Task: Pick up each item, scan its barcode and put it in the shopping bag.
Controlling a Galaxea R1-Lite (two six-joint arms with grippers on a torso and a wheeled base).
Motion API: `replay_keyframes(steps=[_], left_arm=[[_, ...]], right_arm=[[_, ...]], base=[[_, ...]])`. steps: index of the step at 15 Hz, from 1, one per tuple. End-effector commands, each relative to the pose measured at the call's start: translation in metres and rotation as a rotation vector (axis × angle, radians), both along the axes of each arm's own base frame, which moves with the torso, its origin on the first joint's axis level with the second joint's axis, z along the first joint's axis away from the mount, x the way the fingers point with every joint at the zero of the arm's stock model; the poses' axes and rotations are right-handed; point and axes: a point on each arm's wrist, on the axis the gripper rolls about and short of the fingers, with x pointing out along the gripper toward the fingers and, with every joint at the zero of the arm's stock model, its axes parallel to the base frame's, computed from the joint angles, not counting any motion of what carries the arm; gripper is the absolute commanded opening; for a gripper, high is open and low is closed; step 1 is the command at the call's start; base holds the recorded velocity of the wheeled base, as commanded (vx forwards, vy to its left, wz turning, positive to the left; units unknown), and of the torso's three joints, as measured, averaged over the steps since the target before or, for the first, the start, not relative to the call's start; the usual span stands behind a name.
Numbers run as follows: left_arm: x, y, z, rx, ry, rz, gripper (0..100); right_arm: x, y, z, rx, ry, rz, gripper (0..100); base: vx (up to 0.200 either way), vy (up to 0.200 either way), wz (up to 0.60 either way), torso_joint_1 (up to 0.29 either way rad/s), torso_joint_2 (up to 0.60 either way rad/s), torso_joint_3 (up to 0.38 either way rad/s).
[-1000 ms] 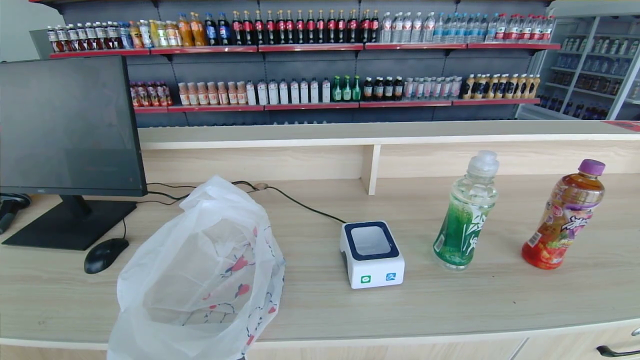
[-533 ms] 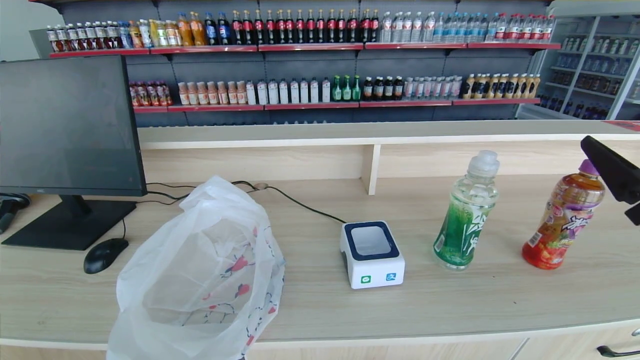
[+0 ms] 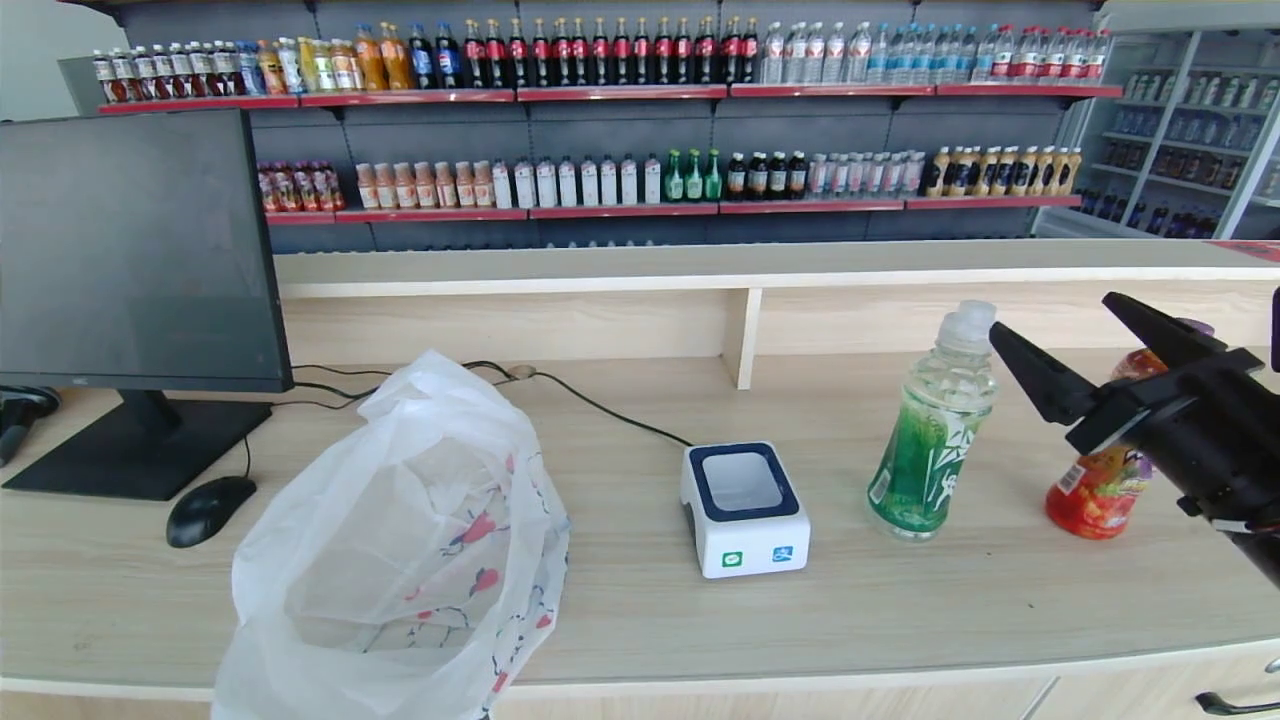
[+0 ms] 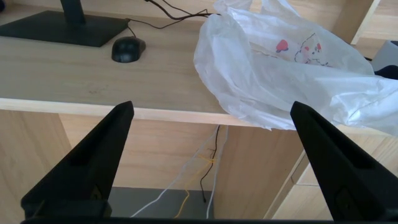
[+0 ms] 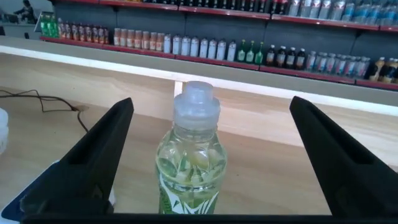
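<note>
At 3 o'clock of the green bottle [image 3: 933,430], your right gripper [image 3: 1098,352] hangs spread, left gripper [image 4: 211,107] spread too.

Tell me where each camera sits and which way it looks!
Head view: on the robot's head, looking forward and down at the counter, shopping bag, scanner, green bottle, red bottle; right gripper shows at right.
Left wrist view: on the left arm, in front of the counter, facing the shopping bag; open left gripper frames it.
Right wrist view: on the right arm, facing the green bottle; open right gripper frames it.
Shared: head and right wrist show the green bottle.
</note>
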Motion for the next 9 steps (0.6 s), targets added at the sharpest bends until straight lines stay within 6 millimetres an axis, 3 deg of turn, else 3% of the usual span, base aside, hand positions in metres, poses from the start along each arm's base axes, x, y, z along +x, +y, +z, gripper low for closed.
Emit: replay_keyframes(steps=[1, 9], left_arm=[[0.0, 0.0, 0.0, -0.001, -0.001, 0.001, 100], [0.0, 0.0, 0.0, -0.001, -0.001, 0.001, 100]], right_arm=[[-0.001, 0.001, -0.016, -0.01, 0.07, 0.006, 100], [-0.001, -0.005, -0.052, 0.01, 0.255, -0.012, 100]], base=[[0.0, 0.0, 0.0, 0.0, 0.0, 0.0], [0.0, 0.0, 0.0, 0.0, 0.0, 0.0]])
